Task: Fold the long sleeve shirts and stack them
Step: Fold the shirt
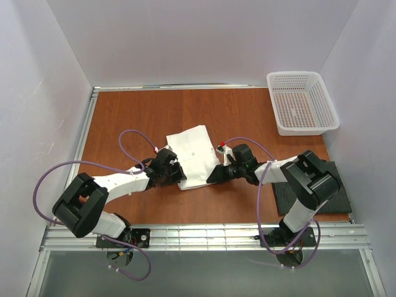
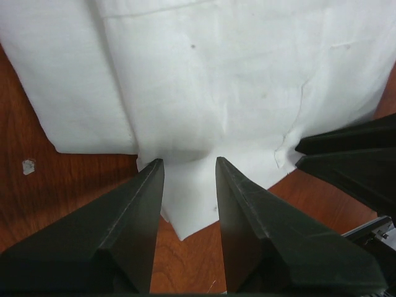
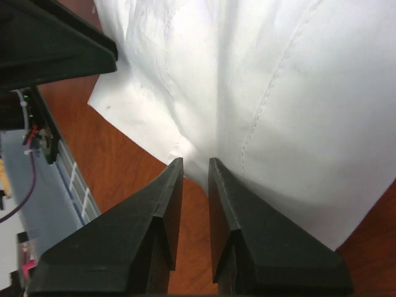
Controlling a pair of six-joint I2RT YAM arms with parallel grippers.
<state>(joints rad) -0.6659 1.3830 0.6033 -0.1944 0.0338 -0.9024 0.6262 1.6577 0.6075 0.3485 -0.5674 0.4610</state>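
The white shirt (image 1: 192, 154) lies folded into a small rectangle at the table's middle. My left gripper (image 1: 180, 174) is at its near left edge. In the left wrist view the fingers (image 2: 142, 204) stand apart and straddle the shirt's hem (image 2: 189, 198), which lies flat between them. My right gripper (image 1: 214, 176) is at the near right edge. Its jaws are nearly together, and a puckered fold of the shirt (image 3: 193, 148) sits between the tips. A dark charcoal cloth (image 1: 337, 197) lies flat at the right, partly under my right arm.
A white mesh basket (image 1: 301, 102) stands at the back right corner. The metal rail of the table's near edge (image 1: 204, 236) runs just behind both arm bases. My right gripper's fingers (image 2: 352, 154) show at the right of the left wrist view.
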